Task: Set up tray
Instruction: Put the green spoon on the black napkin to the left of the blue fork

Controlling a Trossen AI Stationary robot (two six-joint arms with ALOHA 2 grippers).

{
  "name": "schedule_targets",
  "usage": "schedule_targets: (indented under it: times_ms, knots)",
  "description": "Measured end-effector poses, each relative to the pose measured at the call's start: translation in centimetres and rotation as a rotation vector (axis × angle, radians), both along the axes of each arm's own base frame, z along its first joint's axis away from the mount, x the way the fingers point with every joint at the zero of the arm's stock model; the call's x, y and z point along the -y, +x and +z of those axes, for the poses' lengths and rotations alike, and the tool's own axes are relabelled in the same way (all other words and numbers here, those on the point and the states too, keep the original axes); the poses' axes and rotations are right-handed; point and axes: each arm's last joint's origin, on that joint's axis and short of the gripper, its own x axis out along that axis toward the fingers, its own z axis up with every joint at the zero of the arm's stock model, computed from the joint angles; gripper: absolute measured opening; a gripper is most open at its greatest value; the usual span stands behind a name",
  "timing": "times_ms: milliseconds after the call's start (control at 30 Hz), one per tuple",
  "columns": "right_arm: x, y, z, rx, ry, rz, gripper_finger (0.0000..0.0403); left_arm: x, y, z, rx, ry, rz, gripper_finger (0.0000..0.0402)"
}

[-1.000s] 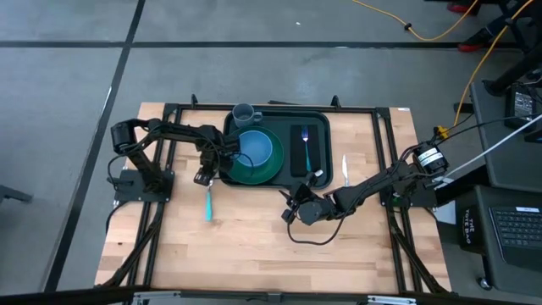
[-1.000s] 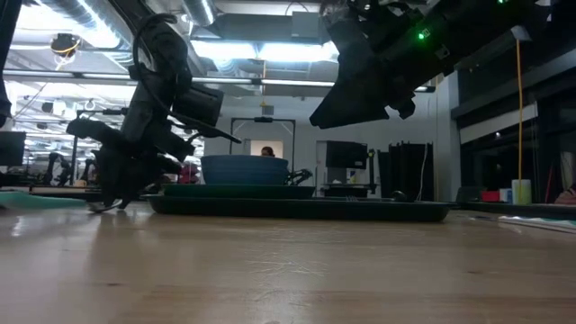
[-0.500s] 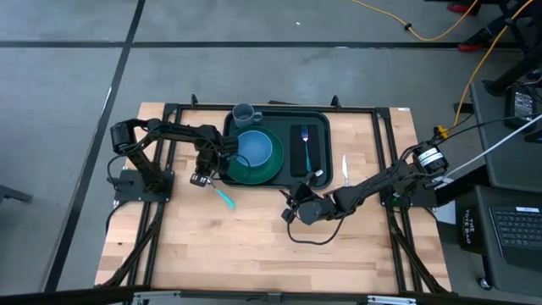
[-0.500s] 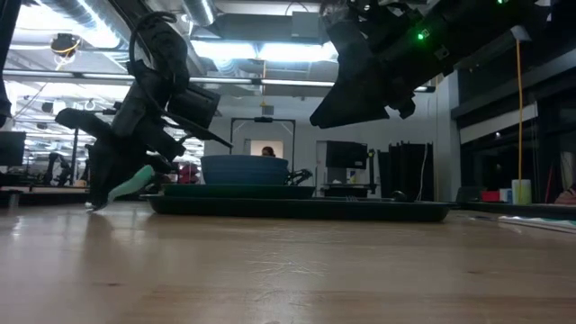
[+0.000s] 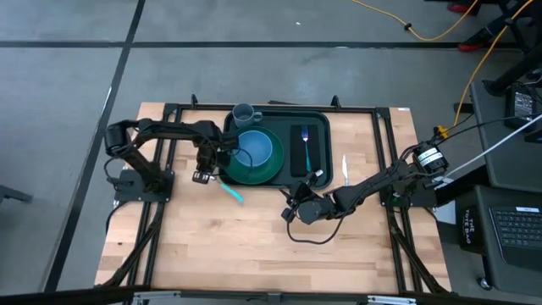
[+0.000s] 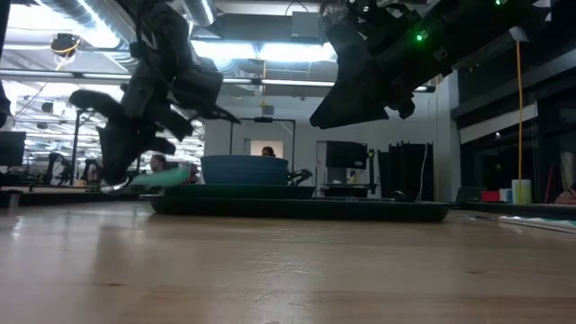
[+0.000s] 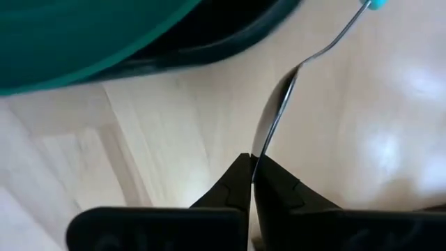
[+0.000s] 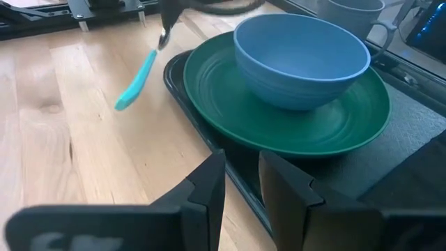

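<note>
The dark green tray (image 5: 318, 119) lies at the table's far middle. On it stand a green plate (image 5: 252, 173) with a blue bowl (image 5: 254, 148), a grey mug (image 5: 244, 113) and a black mat (image 5: 314, 161) bearing a blue-handled fork (image 5: 305, 144). My left gripper (image 5: 203, 175) hangs just left of the tray, shut on a teal-handled spoon (image 5: 230, 193). My right gripper (image 5: 290, 207) hovers near the tray's near edge, its fingers (image 8: 209, 185) a little apart with nothing between them. My left gripper pinches the spoon's metal end (image 7: 268, 125) between its two fingertips, coming from above and pointing down. The spoon sticks out sideways below the fingers, its teal handle (image 8: 136, 80) toward the table's near right. It looks lifted clear of the table (image 6: 162, 178).
A knife (image 5: 345, 169) lies on the wood right of the tray. Black frame rails (image 5: 169, 135) run along the table's left, right and far sides. Bare wood (image 5: 254, 246) stretches across the near half.
My left gripper has shut on the spoon's metal end and risen. The spoon lay on the table pointing at the near edge; its handle has swung toward the right and come up off the wood.
</note>
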Motion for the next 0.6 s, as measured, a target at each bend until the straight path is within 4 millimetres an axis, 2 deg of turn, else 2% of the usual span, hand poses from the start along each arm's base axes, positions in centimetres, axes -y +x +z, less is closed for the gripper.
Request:
schedule_targets:
  times_ms: [300, 600]
  knots:
    - [0.0, 0.0, 0.0, -0.002, 0.0, 0.004, 0.0094, 2.0, 0.0, 4.3, -0.013, 0.013, 0.002, 0.0002]
    - [-0.1, 0.6, 0.8, 0.045, -0.052, 0.059, 0.0094, 3.3, 0.2, 8.0, -0.041, 0.044, 0.11, 0.0002]
